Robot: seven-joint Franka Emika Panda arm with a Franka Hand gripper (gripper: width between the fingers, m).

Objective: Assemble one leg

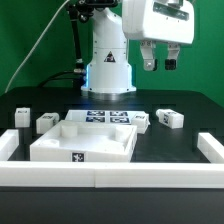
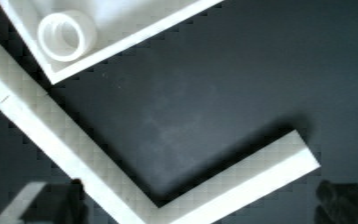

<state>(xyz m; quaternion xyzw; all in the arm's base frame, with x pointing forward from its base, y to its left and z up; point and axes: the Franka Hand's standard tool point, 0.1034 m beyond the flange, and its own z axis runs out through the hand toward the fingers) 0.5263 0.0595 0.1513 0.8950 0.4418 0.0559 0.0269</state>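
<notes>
Small white leg blocks with marker tags lie on the black table: one (image 1: pixel 21 116) and another (image 1: pixel 47 122) at the exterior view's left, and one (image 1: pixel 169 118) at its right. My gripper (image 1: pixel 160 63) hangs high above the table, open and empty. In the wrist view the gripper (image 2: pixel 194 205) shows only its two dark fingertips (image 2: pixel 44 202) far apart at the frame's edge, with nothing between them. That view also shows a white part with a round socket (image 2: pixel 62 34); I cannot tell which part it is.
The large flat white tray-like piece (image 1: pixel 60 148) sits mid-table, with the marker board (image 1: pixel 104 117) behind it. A low white wall (image 1: pixel 110 178) borders the table's front and sides; its corner (image 2: pixel 149 195) shows in the wrist view. The robot base (image 1: pixel 108 60) stands at the back.
</notes>
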